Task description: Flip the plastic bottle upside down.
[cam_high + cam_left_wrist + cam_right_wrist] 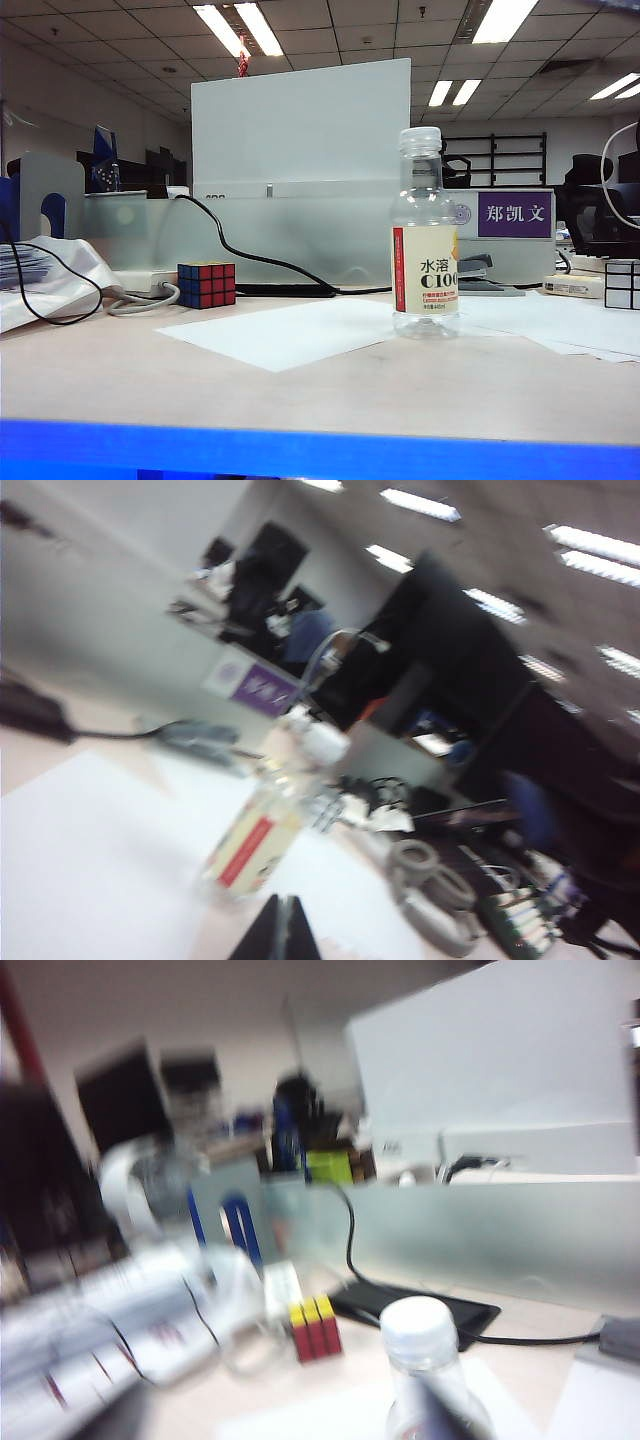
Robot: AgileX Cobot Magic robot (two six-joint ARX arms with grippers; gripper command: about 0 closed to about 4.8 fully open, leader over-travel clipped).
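The plastic bottle (425, 235) stands upright on the desk, clear, with a whitish cap and a cream label with a red edge. Neither gripper shows in the exterior view. In the left wrist view the bottle (262, 830) is blurred and lies just beyond my left gripper (283, 932), whose black fingertips are pressed together and hold nothing. In the right wrist view the bottle's cap (420, 1332) is close by. My right gripper (280, 1426) is open, its two dark, blurred fingers set wide apart, and one finger (452, 1412) crosses in front of the bottle's shoulder.
A coloured puzzle cube (206, 285) sits at the left by a black cable (260, 262). White paper sheets (290, 332) lie under and around the bottle. A stapler (486, 276) and a black-and-white cube (622, 284) are at the right. A white partition (300, 150) stands behind.
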